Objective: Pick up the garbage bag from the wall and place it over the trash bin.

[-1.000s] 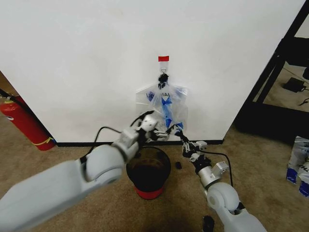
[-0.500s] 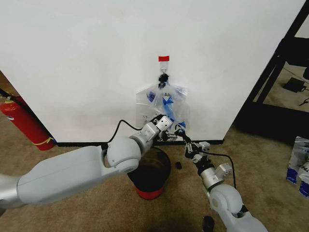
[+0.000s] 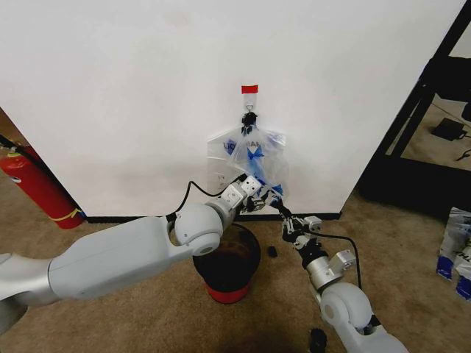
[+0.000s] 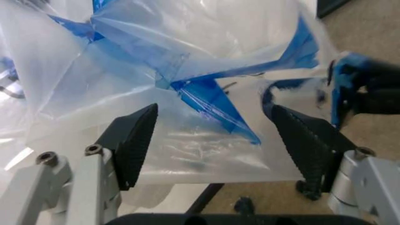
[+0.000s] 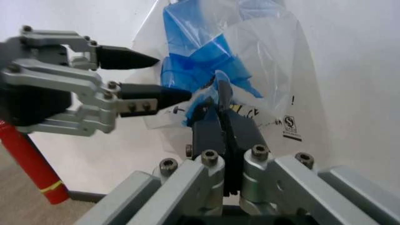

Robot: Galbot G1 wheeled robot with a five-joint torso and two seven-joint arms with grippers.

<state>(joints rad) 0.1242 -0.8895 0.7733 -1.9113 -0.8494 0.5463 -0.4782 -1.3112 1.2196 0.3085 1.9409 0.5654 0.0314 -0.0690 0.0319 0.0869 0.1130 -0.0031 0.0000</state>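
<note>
**Both grippers at the hanging bag**

The garbage bag hangs from a black hook on the white wall, under a red tape strip. The trash bin, black with a red base, stands on the carpet right below, and the left arm's elbow overlaps its rim in the head view. A red fire extinguisher leans at the wall far to the left; a black shelf frame stands to the right.

The left gripper is spread wide at the bag's lower edge, its dark fingers on either side of the clear plastic and blue tape without pinching it. The right gripper is clamped onto a fold of the bag's bottom corner.

Compared with a second ago, the left arm has reached further forward and down, so its gripper now sits against the bag instead of short of it; the right one has barely shifted.

The bag's print is mostly hidden by folds and glare.
</note>
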